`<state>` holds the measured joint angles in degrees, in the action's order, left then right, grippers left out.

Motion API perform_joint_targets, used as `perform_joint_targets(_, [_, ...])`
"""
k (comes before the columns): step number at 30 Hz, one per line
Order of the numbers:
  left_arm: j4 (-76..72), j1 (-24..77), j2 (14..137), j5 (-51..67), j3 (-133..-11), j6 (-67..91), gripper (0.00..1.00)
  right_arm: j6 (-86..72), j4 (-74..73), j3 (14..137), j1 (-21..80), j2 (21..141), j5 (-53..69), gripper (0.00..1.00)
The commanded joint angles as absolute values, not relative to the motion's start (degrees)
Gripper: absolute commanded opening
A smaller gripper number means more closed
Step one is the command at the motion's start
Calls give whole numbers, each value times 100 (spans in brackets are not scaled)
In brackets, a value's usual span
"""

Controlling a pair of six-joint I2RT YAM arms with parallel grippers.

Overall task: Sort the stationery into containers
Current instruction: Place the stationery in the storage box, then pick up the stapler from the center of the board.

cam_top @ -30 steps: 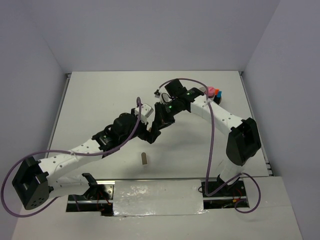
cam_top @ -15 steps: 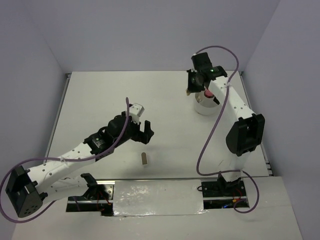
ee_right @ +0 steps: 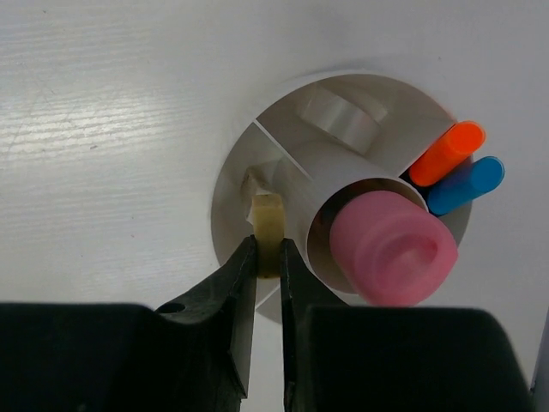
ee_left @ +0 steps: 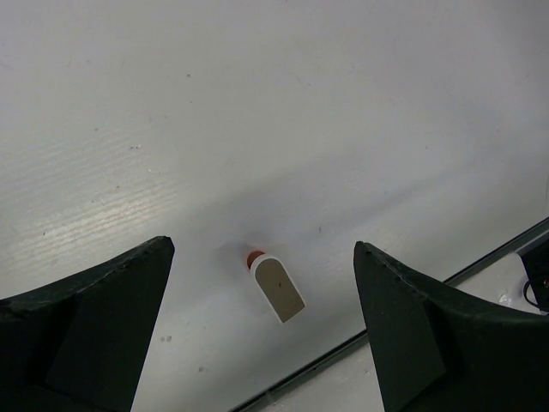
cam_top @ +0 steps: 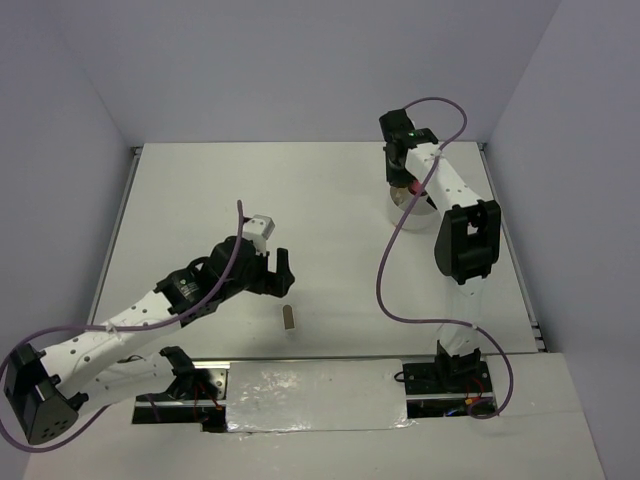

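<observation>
The white round divided dish (ee_right: 225, 184) stands at the back right (cam_top: 401, 212). It holds a pink tube (ee_right: 393, 247), an orange-capped marker (ee_right: 446, 153), a blue-capped marker (ee_right: 467, 184) and a clear tape ring (ee_right: 343, 116). My right gripper (ee_right: 268, 253) is shut on a small tan block (ee_right: 268, 215), held over the dish's left compartment. In the top view this gripper (cam_top: 402, 182) points down at the dish. My left gripper (ee_left: 262, 249) is open and empty, hovering above a small grey-tan block (ee_left: 279, 289) that lies on the table (cam_top: 289, 318).
The table's metal front edge (ee_left: 412, 300) runs close in front of the grey-tan block. Purple cables loop over both arms. Grey walls close the table at the back and sides.
My right arm swung from the table's middle to the dish at the back right with the tan block. My left arm drew back to the left, its gripper still open.
</observation>
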<state>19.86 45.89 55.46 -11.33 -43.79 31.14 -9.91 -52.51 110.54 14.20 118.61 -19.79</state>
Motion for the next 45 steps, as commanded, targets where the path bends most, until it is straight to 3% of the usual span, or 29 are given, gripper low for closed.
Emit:
perform_joint_targets(1, [2100, 4579, 5405, -1151, -4562, 3322, 99, -984, -5299, 11311, 1397, 11874, -2180, 19])
perform_joint_targets(5, [2250, 4579, 5467, -1169, -4588, 3410, 99, -1002, -5326, 11355, 1397, 11892, -2022, 40])
perform_joint_targets(8, [2425, 4579, 5528, -1213, -4606, 3524, 99, -1011, -5309, 11373, 1397, 11848, -1960, 42])
perform_joint_targets(15, [2584, 4667, 5564, -1459, -4377, 4226, 99, -1107, -5423, 11575, 1397, 11620, -1741, 43])
perform_joint_targets(20, [2891, 4912, 5914, -1608, -4421, 4937, 99, -1301, -5406, 11251, 1608, 10821, -1143, 43])
perform_joint_targets(35, [3455, 5906, 7838, -2627, -5036, 6381, 99, -1696, -5001, 8659, 2751, 9001, -414, 44])
perform_joint_targets(45, [2892, 5906, 8762, -2637, -5124, 6363, 70, -1626, -5133, 8464, 2804, 8535, -448, 44])
